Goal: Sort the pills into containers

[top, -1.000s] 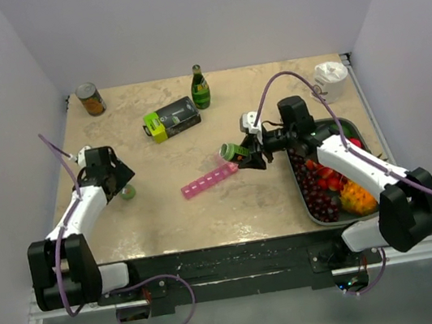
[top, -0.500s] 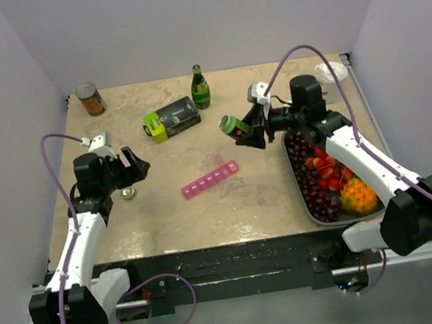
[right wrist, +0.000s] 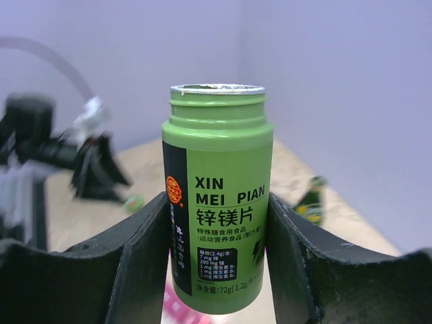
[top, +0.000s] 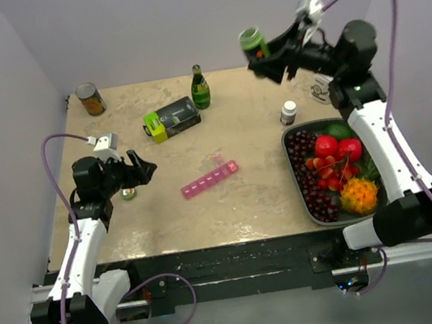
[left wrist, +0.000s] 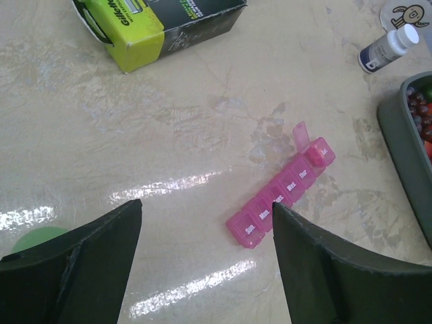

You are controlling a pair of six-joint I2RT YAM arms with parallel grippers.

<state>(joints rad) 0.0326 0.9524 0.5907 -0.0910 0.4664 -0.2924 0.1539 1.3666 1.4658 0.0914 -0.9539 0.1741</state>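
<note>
Seven translucent pink square containers (left wrist: 283, 192) lie as one slim strip at the centre of the table (top: 264, 204), contents not discernible. An uncapped glossy green bottle (right wrist: 216, 202) is clamped by the right gripper (top: 263, 54) at 1 o'clock; the left gripper (left wrist: 206, 206) is spread, empty, at 9 o'clock.

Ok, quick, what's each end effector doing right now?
Left end effector: open, holding nothing.
Right end effector: closed on the green bottle, raised above the table.
</note>
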